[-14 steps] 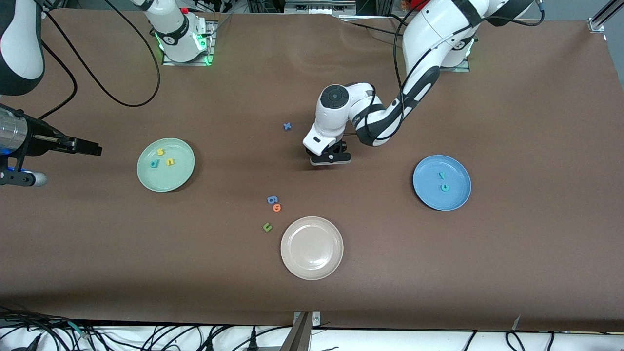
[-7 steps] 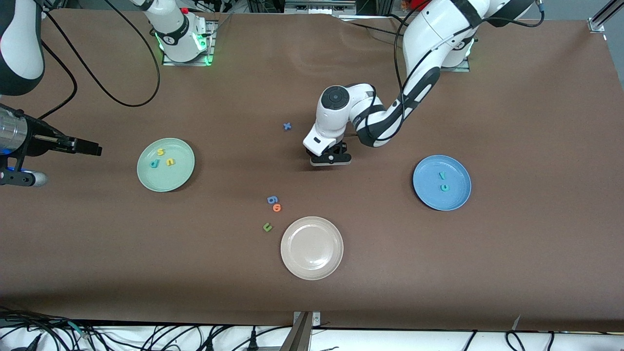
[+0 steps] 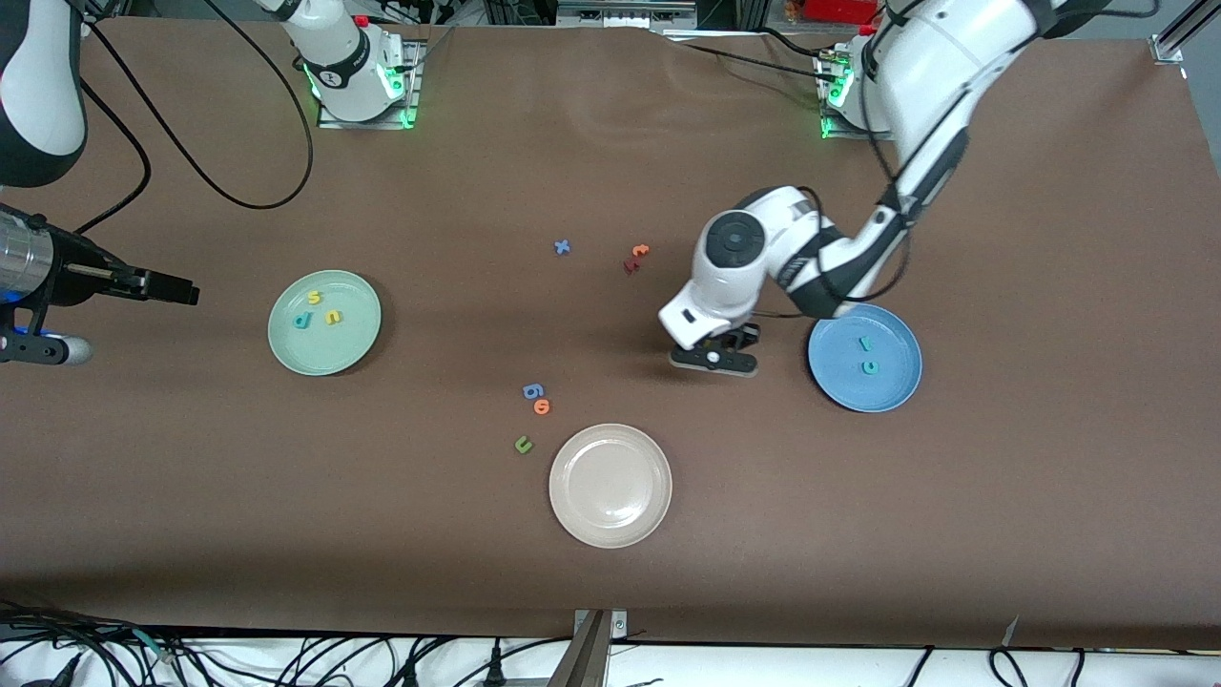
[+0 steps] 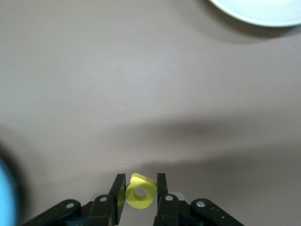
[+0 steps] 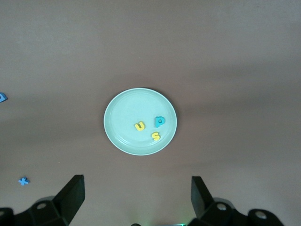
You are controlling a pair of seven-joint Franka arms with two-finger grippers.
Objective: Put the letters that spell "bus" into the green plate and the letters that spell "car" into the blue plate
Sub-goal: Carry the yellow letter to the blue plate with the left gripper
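**Operator:** My left gripper (image 4: 141, 188) is clamped on the yellow "a" (image 4: 140, 194), the letter pinched between both fingers. It hangs over bare table just beside the blue plate (image 3: 897, 331), on the side toward the right arm's end.

**Observer:** What's in that plate?

**Operator:** The teal "r" (image 3: 865, 343) and the teal "c" (image 3: 869, 366), side by side. Out from the left gripper I see the beige-white plate (image 3: 610, 485) nearer the front camera, and an orange "t" (image 3: 640, 250) with a dark red letter (image 3: 631, 266) touching it, farther from the camera.

**Observer:** And your other arm?

**Operator:** My right gripper (image 5: 137, 200) waits high over the table with fingers spread wide, holding nothing. The green plate (image 5: 123, 122) lies under it, carrying the teal-blue "p" (image 5: 160, 122), yellow "u" (image 5: 140, 126) and yellow "s" (image 5: 156, 136).
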